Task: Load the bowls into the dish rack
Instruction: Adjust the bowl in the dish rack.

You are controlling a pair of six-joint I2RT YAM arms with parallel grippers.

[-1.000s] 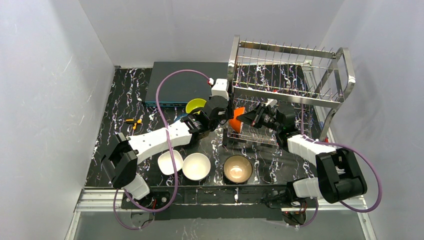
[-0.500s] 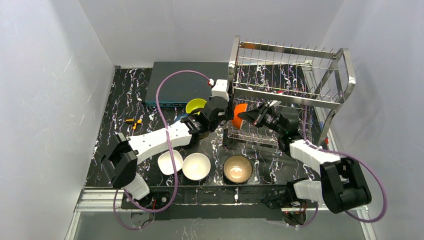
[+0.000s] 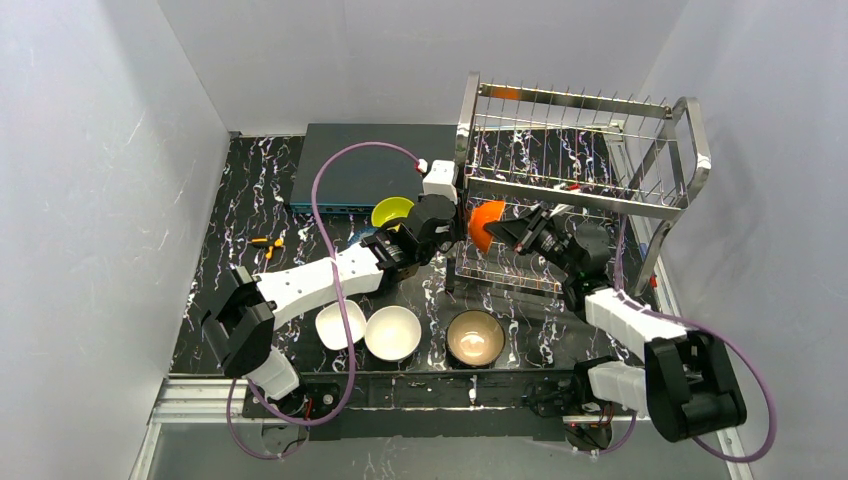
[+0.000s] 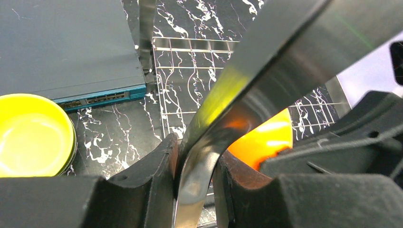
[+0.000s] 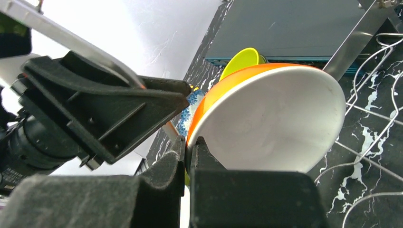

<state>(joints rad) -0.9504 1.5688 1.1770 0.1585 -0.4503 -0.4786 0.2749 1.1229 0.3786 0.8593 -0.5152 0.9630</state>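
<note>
Right tool (image 5: pixel 187 147) is gripping the orange bowl (image 5: pixel 271 118) by its rim. The bowl is tilting on edge, clear of the surface (image 3: pixel 250 190), at the left end of the dish rack (image 3: pixel 575 98) beneath the upper tier. Left tool (image 4: pixel 195 164) is clamping the rack's left corner post, with the jaws closed on it.

left gripper (image 4: pixel 196 166) clamped on dish rack (image 3: pixel 580 195) corner post, hemming orange bowl (image 3: pixel 485 222), lower tier open rightward
</note>
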